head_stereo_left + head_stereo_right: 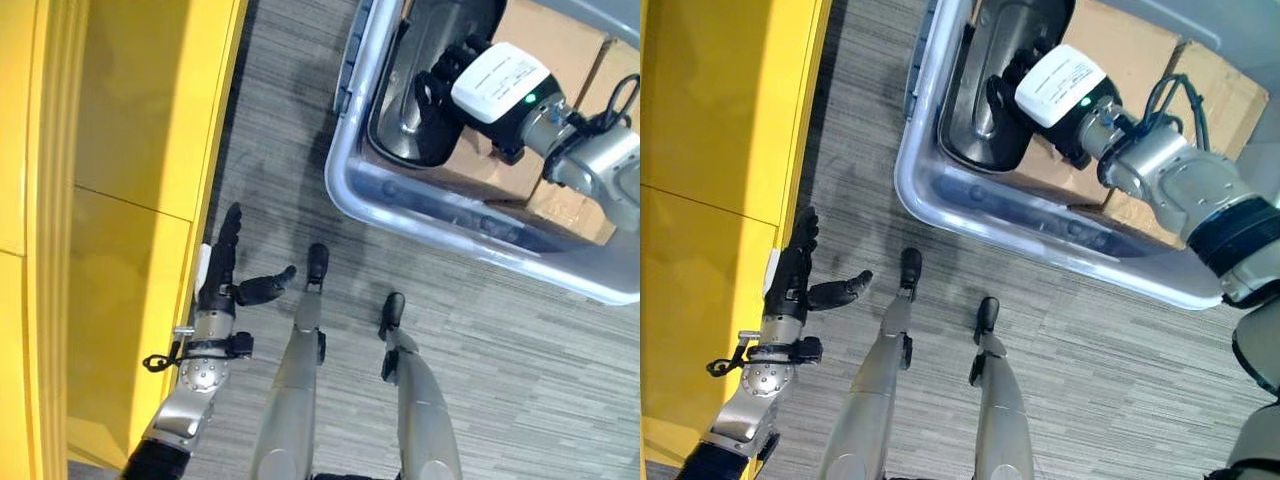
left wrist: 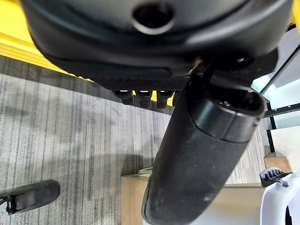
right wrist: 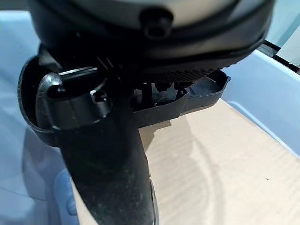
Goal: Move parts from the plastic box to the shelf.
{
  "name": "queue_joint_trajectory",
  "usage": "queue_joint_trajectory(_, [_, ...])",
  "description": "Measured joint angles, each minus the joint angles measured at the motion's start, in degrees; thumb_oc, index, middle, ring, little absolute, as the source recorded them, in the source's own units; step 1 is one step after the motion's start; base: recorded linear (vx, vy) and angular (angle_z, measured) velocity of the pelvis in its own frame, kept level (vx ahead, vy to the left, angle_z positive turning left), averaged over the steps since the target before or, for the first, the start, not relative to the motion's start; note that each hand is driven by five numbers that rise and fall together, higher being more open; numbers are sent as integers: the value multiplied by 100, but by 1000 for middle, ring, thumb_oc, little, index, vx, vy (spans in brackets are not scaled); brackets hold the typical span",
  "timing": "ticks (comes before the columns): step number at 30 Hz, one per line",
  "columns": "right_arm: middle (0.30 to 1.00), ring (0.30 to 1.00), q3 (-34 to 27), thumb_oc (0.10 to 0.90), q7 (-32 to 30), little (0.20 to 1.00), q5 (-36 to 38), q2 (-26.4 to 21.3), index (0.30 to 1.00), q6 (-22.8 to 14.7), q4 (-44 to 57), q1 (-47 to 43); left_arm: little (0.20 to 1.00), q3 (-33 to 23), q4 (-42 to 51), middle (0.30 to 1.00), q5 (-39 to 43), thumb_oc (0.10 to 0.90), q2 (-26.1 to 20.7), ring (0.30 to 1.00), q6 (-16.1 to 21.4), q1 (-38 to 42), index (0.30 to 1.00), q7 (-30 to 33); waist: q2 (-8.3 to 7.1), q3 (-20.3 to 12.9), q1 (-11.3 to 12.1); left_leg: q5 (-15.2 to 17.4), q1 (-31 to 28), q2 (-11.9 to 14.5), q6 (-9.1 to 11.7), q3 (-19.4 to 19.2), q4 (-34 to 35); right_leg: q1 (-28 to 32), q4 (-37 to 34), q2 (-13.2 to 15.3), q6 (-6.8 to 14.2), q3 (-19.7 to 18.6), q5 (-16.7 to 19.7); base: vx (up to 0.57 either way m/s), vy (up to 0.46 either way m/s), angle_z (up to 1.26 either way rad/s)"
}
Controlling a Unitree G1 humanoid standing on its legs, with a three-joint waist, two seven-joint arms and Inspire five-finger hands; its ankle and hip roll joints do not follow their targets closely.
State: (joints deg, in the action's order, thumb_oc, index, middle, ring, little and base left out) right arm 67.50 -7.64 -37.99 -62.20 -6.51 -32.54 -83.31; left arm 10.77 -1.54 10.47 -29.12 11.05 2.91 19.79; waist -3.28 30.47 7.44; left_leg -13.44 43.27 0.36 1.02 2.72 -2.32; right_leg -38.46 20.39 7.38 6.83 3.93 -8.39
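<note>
While the big yellow shelf point(image 1: 110, 200) stands along the 9 o'clock side of the head views, the grey striped floor point(image 1: 280, 150) runs down the middle. At about 2 o'clock sits the clear plastic box point(image 1: 440, 205), with its rounded corner toward the middle of the floor. Inside the box lie flat brown cardboard pieces point(image 1: 1140, 60), and on top of them, at the box's 10 o'clock end, lies a big black curved part point(image 1: 985, 70) shaped like a shallow tray.

The right hand point(image 1: 1025, 85) reaches down into the box from the 3 o'clock side. It is right on the black part, with its fingers at the part's raised edge. In the right wrist view the thumb point(image 3: 108, 154) sticks out in front, and the black part's rim point(image 3: 197, 93) shows just past the hand, over the brown cardboard. The fingers are tucked out of sight behind that rim, so I cannot tell if they have closed on the part or not.

The left hand point(image 1: 228, 275) hangs at about 7 o'clock, just beside the shelf's edge and well apart from the box. Its fingers are straight, its thumb points out to the side, and it holds nothing.
</note>
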Motion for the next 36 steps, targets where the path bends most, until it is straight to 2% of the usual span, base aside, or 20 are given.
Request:
queue_joint_trajectory(4, [1000,1000,-210,900,-86,1000,206,-1,1000,-150,-441,-100,1000,-28,50,1000,18,900,16,1000,67,-14,1000,15,6,-11,15,-29,320,-47,85,130,-70,-500,595,68,-112,75,-213,57,1,15])
queue_joint_trajectory(5, [487,487,-248,533,-82,487,221,-5,487,-154,-498,-86,1000,-26,49,1000,35,900,31,1000,67,-18,1000,16,6,-14,41,-30,337,-49,88,137,-72,-546,673,70,-126,77,-235,40,3,14])
queue_joint_trajectory(6, [300,300,-278,400,-82,300,225,0,300,-154,-587,-66,1000,-21,62,1000,42,900,50,1000,68,-25,1000,21,8,-48,89,-10,380,-50,117,155,-73,-622,735,72,-144,79,-247,45,-9,11])
queue_joint_trajectory(7, [300,300,-342,400,-49,300,227,-16,300,-142,-672,-91,1000,-16,140,1000,46,900,61,1000,68,-44,1000,94,8,-55,137,137,460,-47,313,162,-73,-713,789,74,-160,84,-248,40,0,15])
queue_joint_trajectory(8, [300,300,-424,400,-114,300,242,-22,300,-81,-785,-11,1000,16,151,1000,46,900,83,1000,68,-25,1000,127,11,-80,204,399,515,-34,655,222,-93,-713,706,64,-274,120,-176,20,7,25])
queue_joint_trajectory(9, [300,300,-506,400,-163,300,251,-53,300,-51,-768,61,1000,43,142,1000,47,900,90,1000,67,12,1000,130,-9,-149,170,605,661,-52,776,191,-246,-724,524,140,-411,178,-53,3,1,21])
queue_joint_trajectory(10, [300,300,-645,400,-188,300,248,-54,300,-13,-770,186,1000,87,116,1000,47,900,102,1000,67,41,1000,134,-45,-241,200,557,817,-64,447,240,-712,-792,455,245,-432,284,36,-6,1,-11])
queue_joint_trajectory(11, [300,300,-761,400,-257,300,250,-20,300,69,-771,274,1000,162,49,1000,46,900,147,1000,67,28,1000,134,-5,-436,307,468,737,-10,157,366,-833,-929,523,229,-270,323,121,6,2,-9])
queue_joint_trajectory(12, [300,300,-790,400,-365,300,253,14,300,137,-807,295,1000,176,16,1000,45,900,173,1000,69,67,1000,136,113,-493,213,347,724,-48,202,443,-666,-929,502,254,-199,316,151,3,10,-10])
queue_joint_trajectory(15, [300,300,-881,400,-460,300,255,61,300,326,-812,317,1000,125,0,1000,46,900,213,1000,96,153,1000,236,150,-512,216,203,652,-50,256,473,-409,-923,394,283,-118,351,235,-1,10,7])
queue_joint_trajectory(21, [300,300,-971,400,-555,300,218,151,300,434,-671,516,1000,139,-18,1000,52,900,229,1000,93,149,1000,242,146,-509,237,24,451,-44,191,479,-221,-767,371,288,-109,410,230,-10,-1,4])
queue_joint_trajectory(25, [300,300,-1216,400,-567,300,217,403,300,476,-610,846,1000,152,-18,1000,51,900,230,1000,99,168,1000,242,142,-506,221,23,289,-24,190,477,-209,-610,351,267,-121,425,212,-17,-1,0])
queue_joint_trajectory(31, [300,300,-1178,400,-472,300,221,405,300,440,-297,1253,1000,251,-22,1000,50,900,227,1000,80,215,1000,239,112,-490,199,22,38,28,192,483,-206,-356,357,212,-133,428,218,-38,-15,-2])
queue_joint_trajectory(36, [300,300,-1116,400,-291,300,219,402,300,323,-68,1565,1000,242,-24,1000,51,900,192,1000,50,231,1000,231,12,-435,184,17,-348,71,199,480,-157,3,334,168,-144,430,223,-22,-10,-1])
